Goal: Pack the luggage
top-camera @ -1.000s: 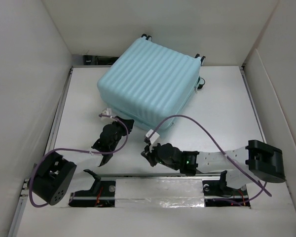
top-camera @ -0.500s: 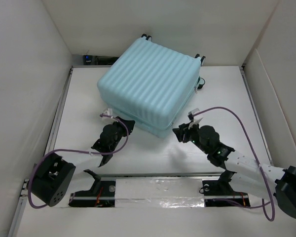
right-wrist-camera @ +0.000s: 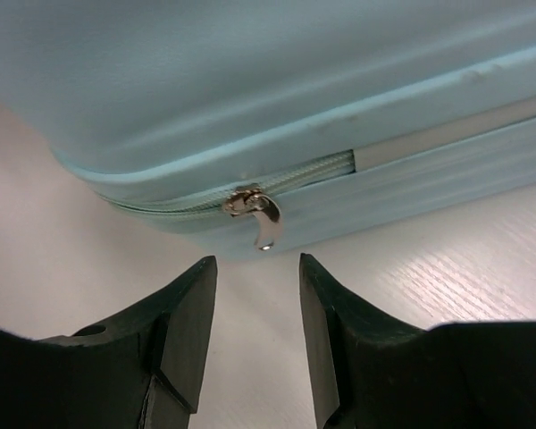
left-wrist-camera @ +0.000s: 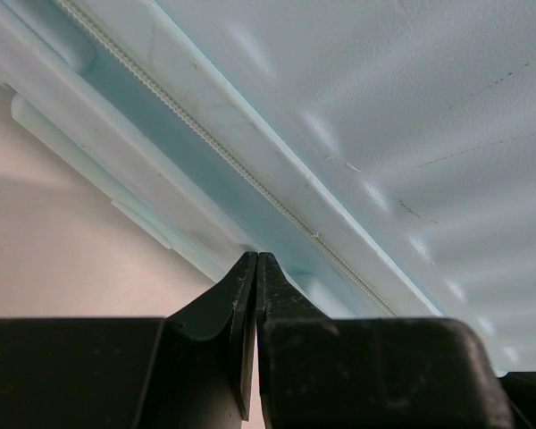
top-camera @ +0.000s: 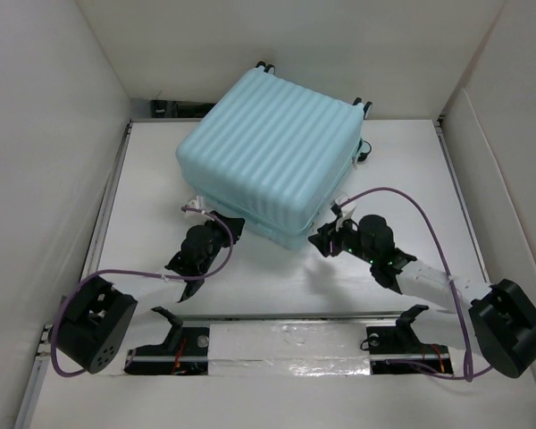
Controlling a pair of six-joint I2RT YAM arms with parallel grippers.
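The luggage (top-camera: pixel 268 152), a pale aqua ribbed hard-shell suitcase, lies closed and flat at the back middle of the table. Its zipper seam (left-wrist-camera: pixel 223 147) runs along the side. A silver zipper pull (right-wrist-camera: pixel 257 214) hangs at the near corner. My right gripper (top-camera: pixel 324 239) is open just short of that corner, and the pull (right-wrist-camera: pixel 257 214) sits slightly beyond the gap between its fingertips (right-wrist-camera: pixel 258 261), untouched. My left gripper (top-camera: pixel 230 223) is shut with nothing in it, its tips (left-wrist-camera: pixel 255 259) close to the suitcase's front-left side.
White walls enclose the table (top-camera: pixel 161 179) on the left, back and right. Black-and-white caster wheels (top-camera: pixel 364 105) stick out at the suitcase's far edge. Purple cables (top-camera: pixel 402 201) loop over both arms. The arm bases (top-camera: pixel 89 326) sit at the near edge.
My right arm swung from the near middle out to the suitcase's near right corner, and its gripper went from shut to open. The left arm stayed put.
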